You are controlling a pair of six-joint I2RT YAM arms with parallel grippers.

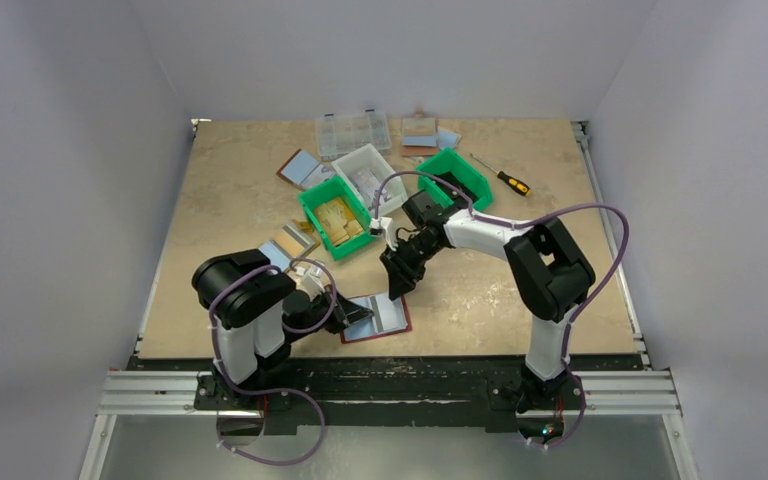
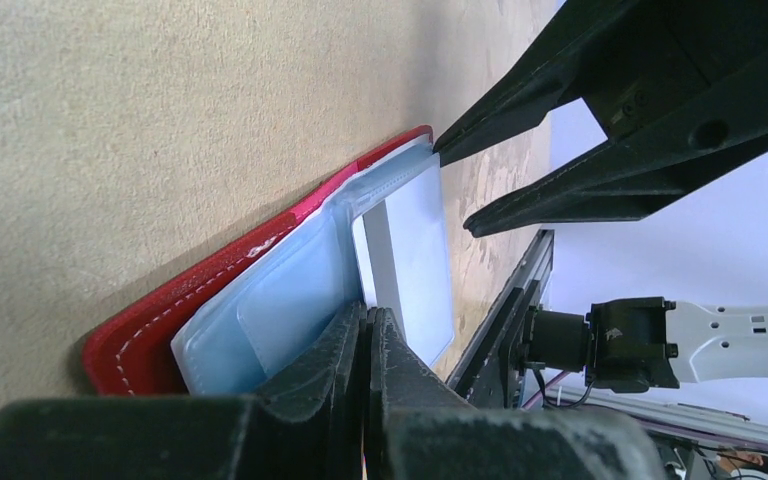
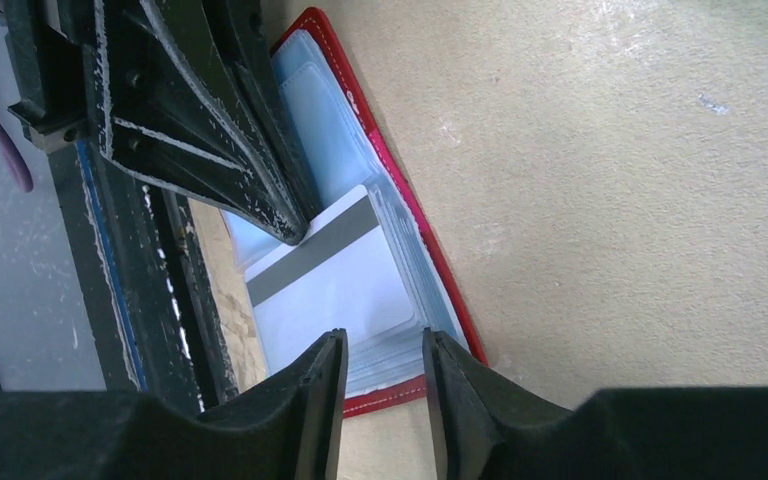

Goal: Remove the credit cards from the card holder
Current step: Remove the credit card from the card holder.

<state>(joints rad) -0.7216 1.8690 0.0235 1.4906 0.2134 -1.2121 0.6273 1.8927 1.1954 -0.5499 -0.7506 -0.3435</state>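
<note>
The card holder [image 1: 409, 318] lies open near the table's front edge, with a dark red rim [image 3: 443, 295] and pale blue panels [image 2: 290, 295]. A pale credit card [image 3: 335, 280] with a grey band sticks partly out of a pocket toward the holder's middle fold; it also shows in the left wrist view [image 2: 415, 260]. My left gripper [image 1: 360, 318] is shut, and its tips [image 2: 368, 318] rest on the holder's middle, beside the card's corner. My right gripper [image 3: 380, 345] is open and empty just above the holder's far edge, its fingers [image 2: 530, 100] apart and pointing at the card.
Behind the holder stand two green bins [image 1: 335, 215] [image 1: 457, 177], a white bin [image 1: 370, 175] and a clear organiser box [image 1: 353, 130]. Other bifolds [image 1: 298, 165] [image 1: 420, 130] and a screwdriver [image 1: 502, 176] lie at the back. The black rail [image 3: 150, 300] runs along the table's front edge.
</note>
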